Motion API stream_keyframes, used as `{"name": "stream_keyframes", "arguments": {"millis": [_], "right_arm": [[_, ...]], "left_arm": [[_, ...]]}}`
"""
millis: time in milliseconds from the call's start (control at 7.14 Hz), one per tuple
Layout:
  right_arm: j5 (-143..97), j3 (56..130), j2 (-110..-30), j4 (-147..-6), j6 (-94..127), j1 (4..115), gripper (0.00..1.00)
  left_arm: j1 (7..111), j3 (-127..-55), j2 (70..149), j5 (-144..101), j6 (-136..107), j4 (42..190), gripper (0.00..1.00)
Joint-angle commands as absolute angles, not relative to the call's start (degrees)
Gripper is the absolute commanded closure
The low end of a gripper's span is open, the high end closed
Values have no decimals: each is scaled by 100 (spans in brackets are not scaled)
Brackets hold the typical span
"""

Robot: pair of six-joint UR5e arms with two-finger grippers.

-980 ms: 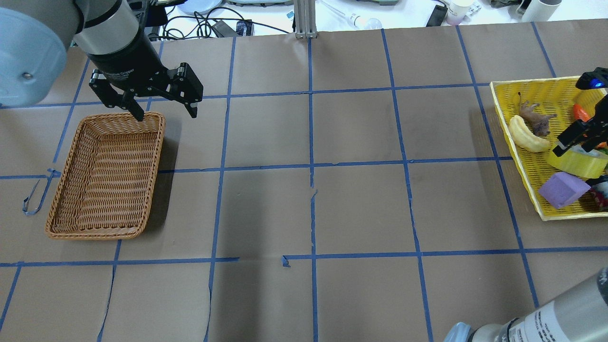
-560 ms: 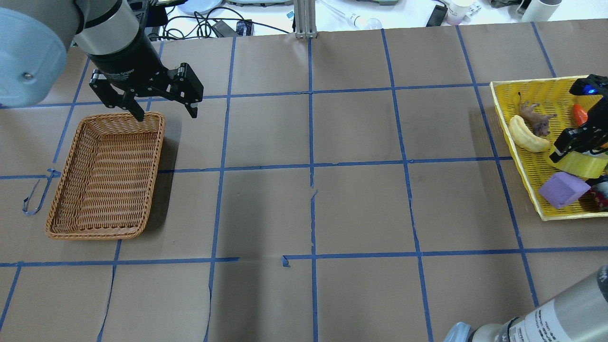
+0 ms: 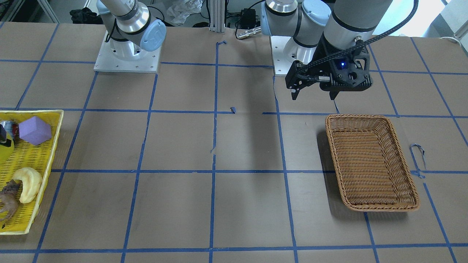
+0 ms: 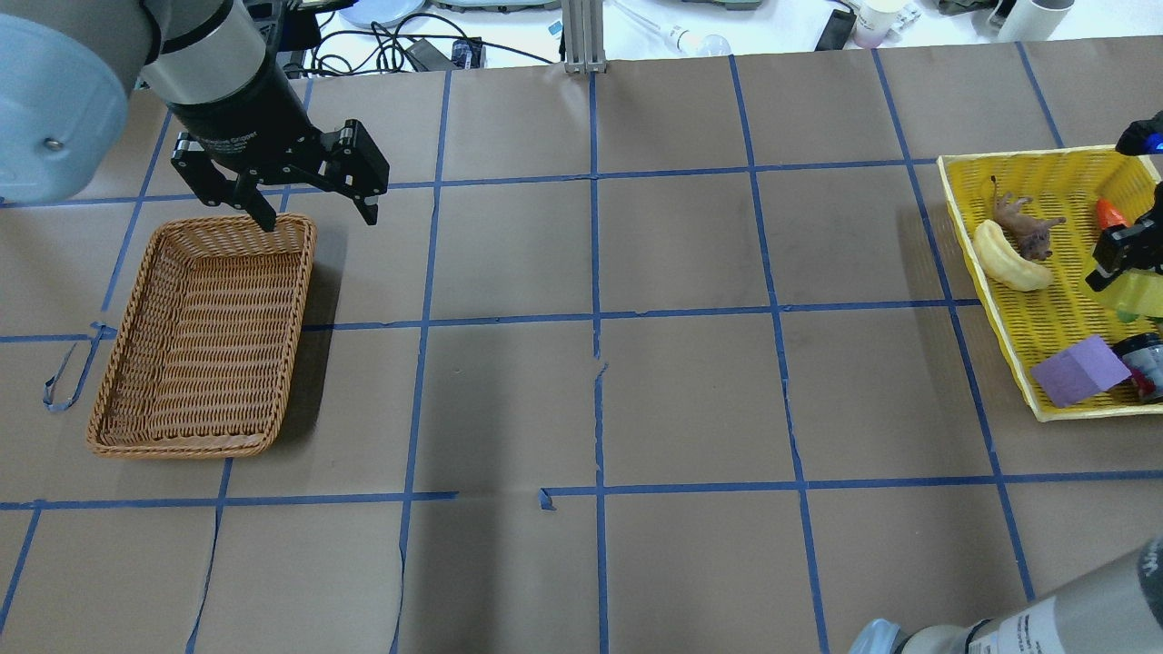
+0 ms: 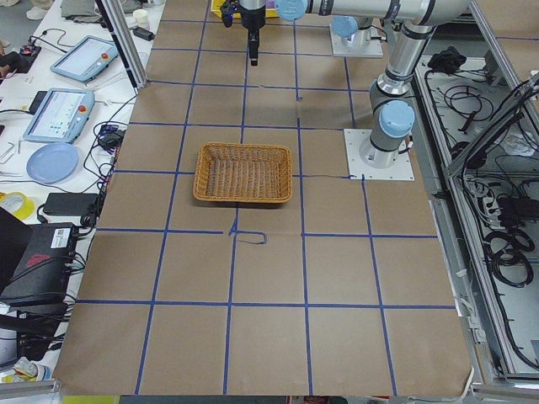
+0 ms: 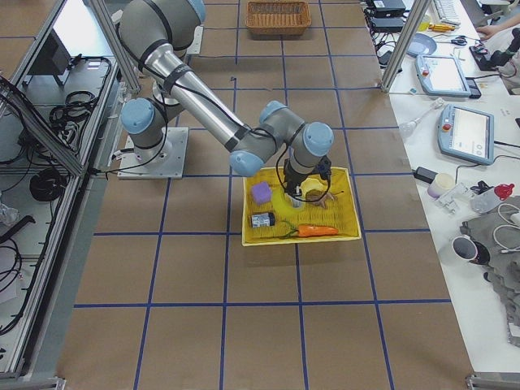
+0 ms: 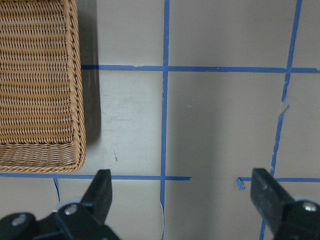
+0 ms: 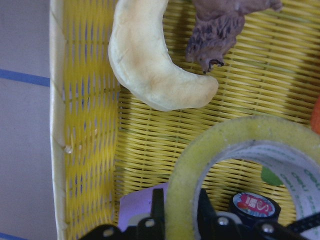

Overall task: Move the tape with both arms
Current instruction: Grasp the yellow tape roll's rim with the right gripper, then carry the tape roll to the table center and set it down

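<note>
Over yellow mesh basket (image 8: 57,125), translucent tape ring (image 8: 185,170) between fingers (image 8: 158,207)

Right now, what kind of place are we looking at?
Likely a robotics lab: a left arm and right arm bolted to a table taped into a blue grid, with control tablets and cables alongside.

Grey print inside the tape (image 8: 235,131) is cut off and unreadable. The round lid (image 8: 255,206) beside it shows a white S-like mark
</note>
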State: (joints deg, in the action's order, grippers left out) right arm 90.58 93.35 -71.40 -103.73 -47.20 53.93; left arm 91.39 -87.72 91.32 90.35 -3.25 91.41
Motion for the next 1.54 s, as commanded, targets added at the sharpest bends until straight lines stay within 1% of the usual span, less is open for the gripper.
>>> {"name": "stream_keyframes", "arguments": {"millis": [0, 140, 420, 700, 980, 1400], "right_arm": [[8991, 9290, -7986, -10310, -3918, 6244, 100], [8782, 9316, -8076, -10301, -2919, 6936, 100], [8327, 9343, -8016, -10379, -706, 8159, 100], [8340, 9360, -7779, -10904, 653, 9154, 100], [8567, 9369, -7280, -11738, 2076, 10103, 100], [8815, 9413, -6524, -12731, 3818, 11123, 100]], "left_arm": [[9141, -8780, 9132, 9035, -325, 9141, 0], [9141, -8780, 9132, 9035, -325, 9141, 0], [9132, -8772, 9132, 9026, -325, 9141, 0], [9141, -8780, 9132, 9035, -325, 9141, 0], [9141, -8772, 9132, 9026, -325, 9141, 0], [9132, -8771, 9132, 9026, -325, 9141, 0]]}}
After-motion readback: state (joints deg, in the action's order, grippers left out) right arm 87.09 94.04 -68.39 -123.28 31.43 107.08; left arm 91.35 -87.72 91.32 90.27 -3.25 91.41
